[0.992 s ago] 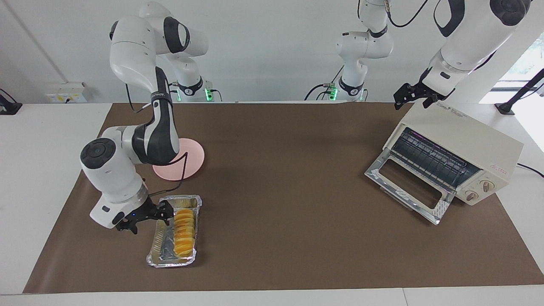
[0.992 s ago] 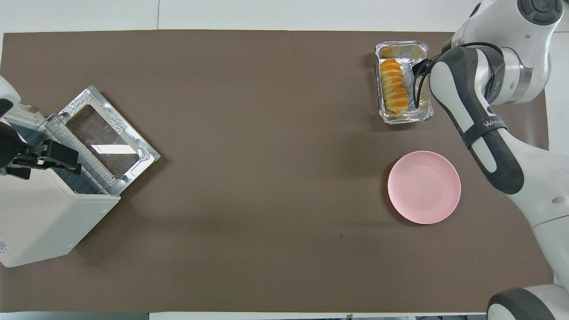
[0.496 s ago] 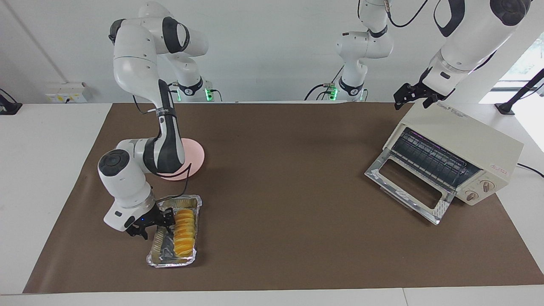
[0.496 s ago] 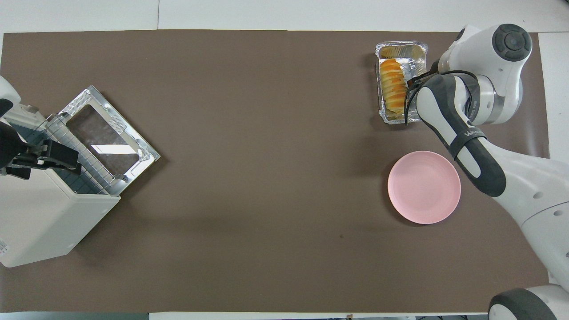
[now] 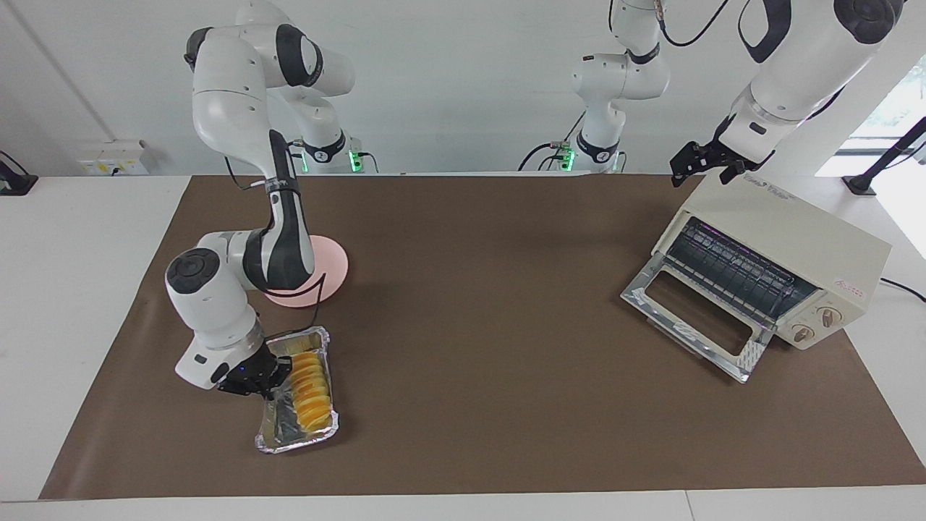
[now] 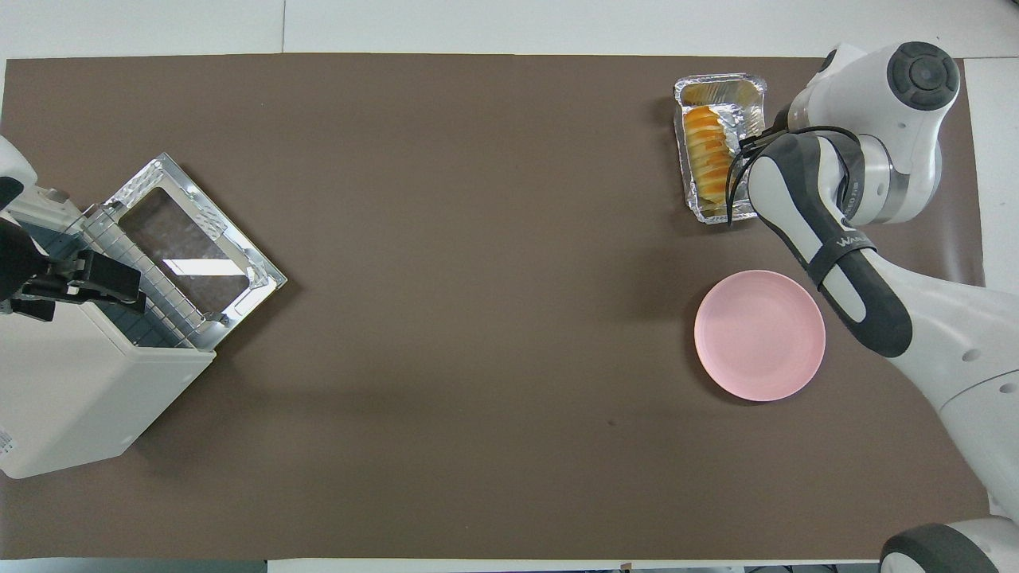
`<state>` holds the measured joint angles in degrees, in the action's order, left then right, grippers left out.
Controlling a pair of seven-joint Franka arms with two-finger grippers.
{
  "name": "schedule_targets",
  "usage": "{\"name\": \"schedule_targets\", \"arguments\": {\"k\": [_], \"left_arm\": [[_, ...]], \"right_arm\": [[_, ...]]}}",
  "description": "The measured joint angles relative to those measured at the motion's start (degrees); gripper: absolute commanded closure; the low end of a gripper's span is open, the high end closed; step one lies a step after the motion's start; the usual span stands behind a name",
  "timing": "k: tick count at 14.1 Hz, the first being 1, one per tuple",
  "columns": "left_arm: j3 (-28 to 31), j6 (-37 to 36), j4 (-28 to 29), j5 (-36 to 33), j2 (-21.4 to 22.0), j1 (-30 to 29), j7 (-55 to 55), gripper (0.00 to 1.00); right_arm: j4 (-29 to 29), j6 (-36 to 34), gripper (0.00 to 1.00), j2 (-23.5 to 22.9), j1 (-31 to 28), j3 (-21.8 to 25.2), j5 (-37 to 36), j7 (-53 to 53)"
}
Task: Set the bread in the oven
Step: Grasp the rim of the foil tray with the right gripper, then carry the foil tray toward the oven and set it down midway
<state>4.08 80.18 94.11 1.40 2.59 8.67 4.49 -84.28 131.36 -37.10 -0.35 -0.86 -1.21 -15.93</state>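
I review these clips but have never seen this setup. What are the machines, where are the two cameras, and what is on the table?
Two white robot arms work at a table. One camera faces them from across it; the other looks down from above their end. The right tool is down at the foil tray that holds the bread. I cannot tell whether it grips anything. The left tool waits over the oven, whose glass door hangs open. A pink plate lies nearer the robots than the tray.

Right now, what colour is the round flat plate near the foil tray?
Pale pink all over, no pattern; the round flat plate shows best in the overhead view.
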Motion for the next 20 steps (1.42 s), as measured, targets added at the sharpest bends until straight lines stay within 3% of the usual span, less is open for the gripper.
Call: {"name": "schedule_targets", "arguments": {"k": [3,7,11,15,20], "left_arm": [[0.0,0.0,0.0,0.0,0.0,0.0,0.0,0.0],[0.0,0.0,0.0,0.0,0.0,0.0,0.0,0.0],[0.0,0.0,0.0,0.0,0.0,0.0,0.0,0.0],[0.0,0.0,0.0,0.0,0.0,0.0,0.0,0.0],[0.0,0.0,0.0,0.0,0.0,0.0,0.0,0.0]], "right_arm": [[1.9,-6.2,1.0,1.4,0.0,-0.1,0.0,-0.2],[5.4,-18.8,1.0,7.3,3.1,-1.2,3.0,0.7],[6.1,-27.0,1.0,13.3,12.8,-1.9,5.3,17.4],[5.2,-25.2,1.0,12.8,24.9,-2.0,6.9,35.7],[-4.4,-10.3,1.0,10.1,30.8,-1.9,7.6,46.7]]}}
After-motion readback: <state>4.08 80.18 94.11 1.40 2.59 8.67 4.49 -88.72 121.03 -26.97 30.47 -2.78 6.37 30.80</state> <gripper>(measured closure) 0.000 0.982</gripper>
